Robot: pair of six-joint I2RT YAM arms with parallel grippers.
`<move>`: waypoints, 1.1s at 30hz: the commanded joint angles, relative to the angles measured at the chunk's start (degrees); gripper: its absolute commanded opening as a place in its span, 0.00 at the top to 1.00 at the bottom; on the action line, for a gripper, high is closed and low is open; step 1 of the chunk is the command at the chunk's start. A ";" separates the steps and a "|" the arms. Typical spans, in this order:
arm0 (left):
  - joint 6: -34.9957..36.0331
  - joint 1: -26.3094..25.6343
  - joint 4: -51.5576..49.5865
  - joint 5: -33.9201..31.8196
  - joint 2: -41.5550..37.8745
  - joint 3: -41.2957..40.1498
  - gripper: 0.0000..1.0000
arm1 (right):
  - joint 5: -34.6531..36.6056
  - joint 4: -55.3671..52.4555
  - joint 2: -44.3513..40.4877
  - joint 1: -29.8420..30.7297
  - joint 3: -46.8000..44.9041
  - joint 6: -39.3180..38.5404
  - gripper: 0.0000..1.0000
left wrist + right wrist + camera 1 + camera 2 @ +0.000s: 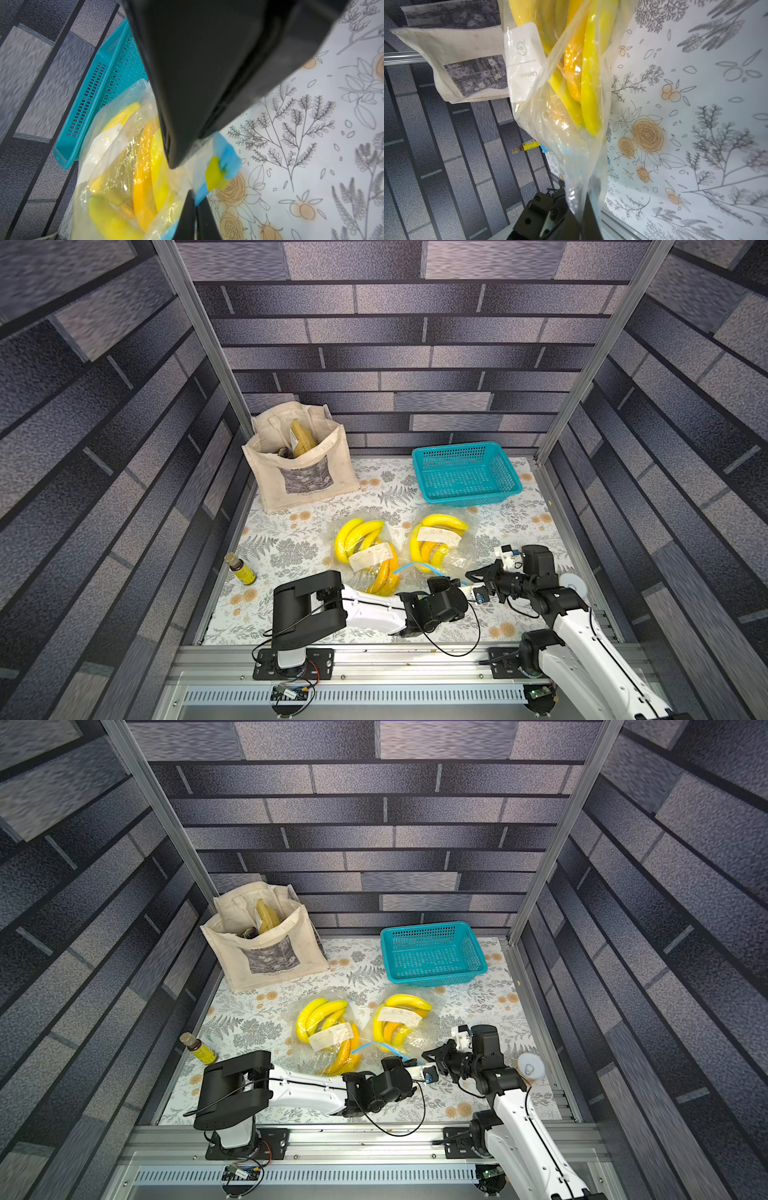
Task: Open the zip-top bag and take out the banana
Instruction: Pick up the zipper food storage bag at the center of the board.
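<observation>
Rt wrist view: white label on zip-top bag is showing "Content:" w/ small round logo beside it. Print under photo on tote bag is coming out too small to read; bottle label likewise illegible.

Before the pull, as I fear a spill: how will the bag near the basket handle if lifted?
Probably floppy: the bag creases and drapes where the right gripper pinches it. Likely to sag and swing: several bananas bunch inside. The glossy film may slip from the left gripper's hold on the zip.
</observation>
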 commanded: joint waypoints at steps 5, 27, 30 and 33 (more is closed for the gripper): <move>-3.30 1.96 -2.72 1.92 -5.93 -0.02 0.98 | 5.76 -7.63 -0.55 0.24 5.45 -8.28 0.48; -15.77 24.82 -22.26 43.17 -17.94 3.73 0.94 | 1.27 32.68 0.91 1.51 2.03 -53.22 0.21; -15.77 25.86 -23.28 44.83 -16.60 5.46 0.94 | -0.37 32.76 5.59 4.09 4.92 -56.01 0.24; -16.30 27.08 -23.99 46.21 -16.02 6.59 0.94 | -1.32 27.74 9.75 6.93 8.44 -60.73 0.27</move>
